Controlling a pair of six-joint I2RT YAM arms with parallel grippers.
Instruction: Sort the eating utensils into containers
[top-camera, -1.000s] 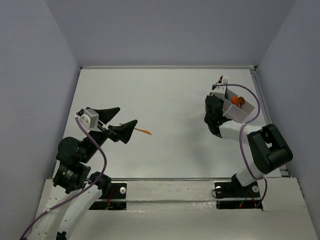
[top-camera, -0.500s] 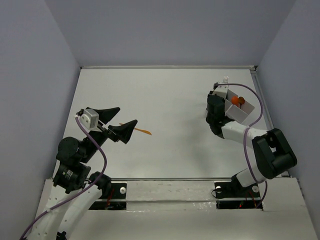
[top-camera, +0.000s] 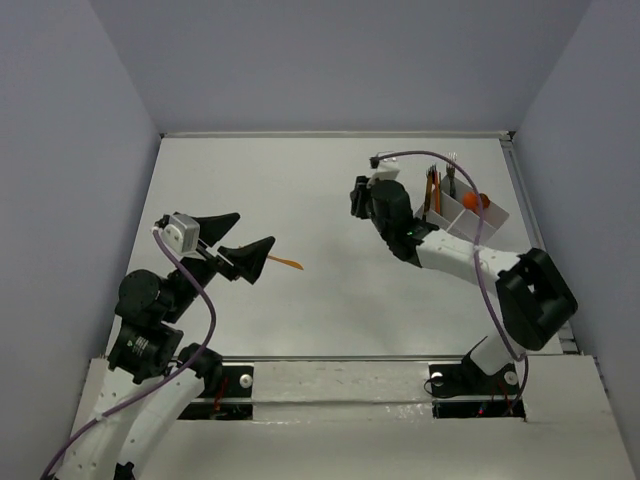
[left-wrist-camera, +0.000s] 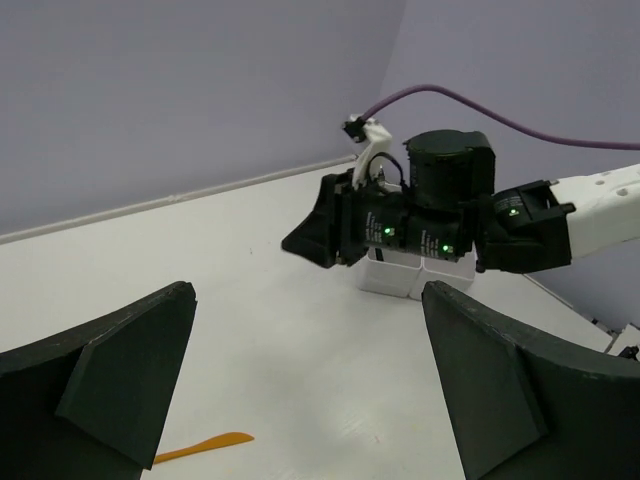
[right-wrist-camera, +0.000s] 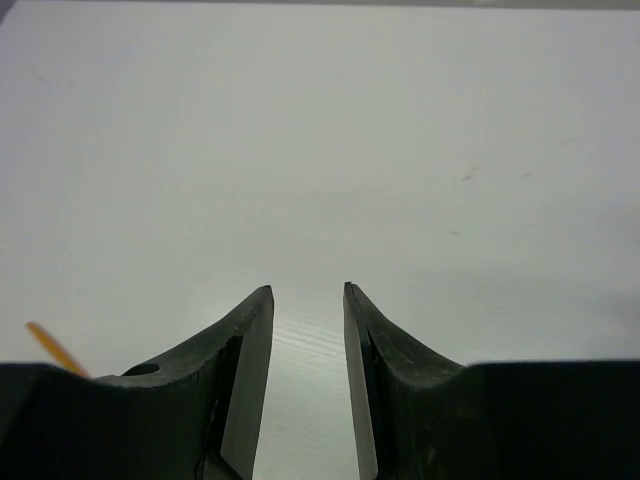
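One orange stick (top-camera: 288, 263) lies on the table (top-camera: 330, 300) just beside our wide-open, empty left gripper (top-camera: 255, 230), our right gripper (right-wrist-camera: 307, 290) narrowly parted and empty near the utensil-holding white box (top-camera: 470, 222); we judge the right must next lower and pinch it.

Soft, even light falls from above in all three views, leaving only faint, short shadows on the white table (top-camera: 330, 200). In the right wrist view the middle of the table washes out to a pale glare, while the near right gripper (right-wrist-camera: 307, 288) along the bottom edge goes featureless black and slightly soft-edged.
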